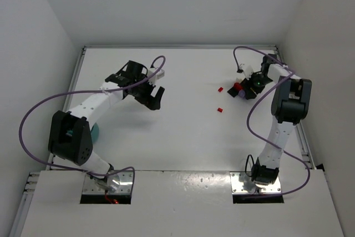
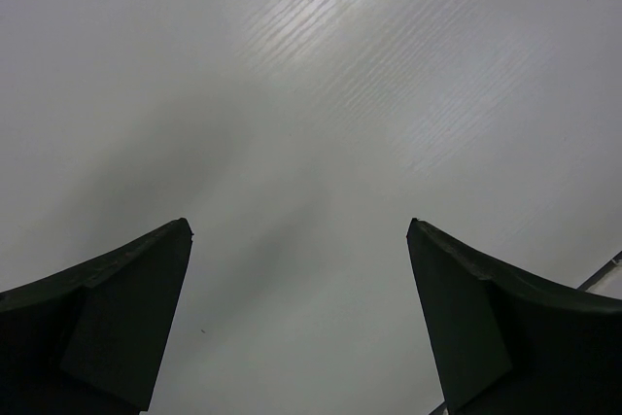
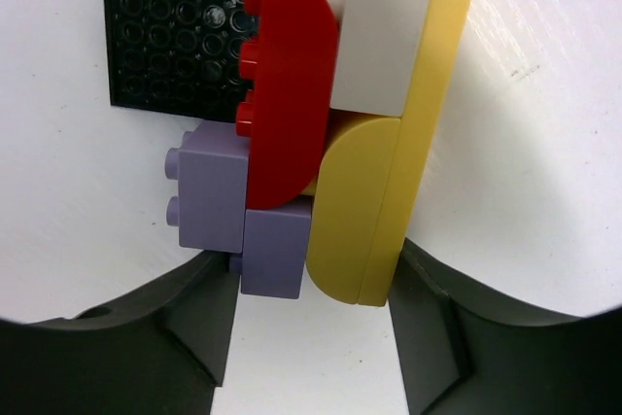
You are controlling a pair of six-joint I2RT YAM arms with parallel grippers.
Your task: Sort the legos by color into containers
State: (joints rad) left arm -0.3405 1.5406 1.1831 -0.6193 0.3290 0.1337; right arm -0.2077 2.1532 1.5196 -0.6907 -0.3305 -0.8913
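A joined clump of legos fills the right wrist view: a red rounded brick (image 3: 287, 94), a long flat yellow piece (image 3: 403, 143), purple bricks (image 3: 243, 211), a white brick (image 3: 374, 36) and a black studded plate (image 3: 170, 36). My right gripper (image 3: 311, 298) is closed round its near end, one finger against the purple brick and the other against the yellow piece. From above, this clump (image 1: 239, 88) lies at the right gripper (image 1: 244, 90). Two tiny red legos (image 1: 219, 89) (image 1: 219, 109) lie loose to its left. My left gripper (image 1: 154, 99) (image 2: 299, 230) hangs open over bare table. The teal bowl (image 1: 95, 132) peeks out beside the left arm.
White walls close the table on the left, back and right. Purple cables loop off both arms. A metal rail (image 1: 307, 148) runs along the table's right edge.
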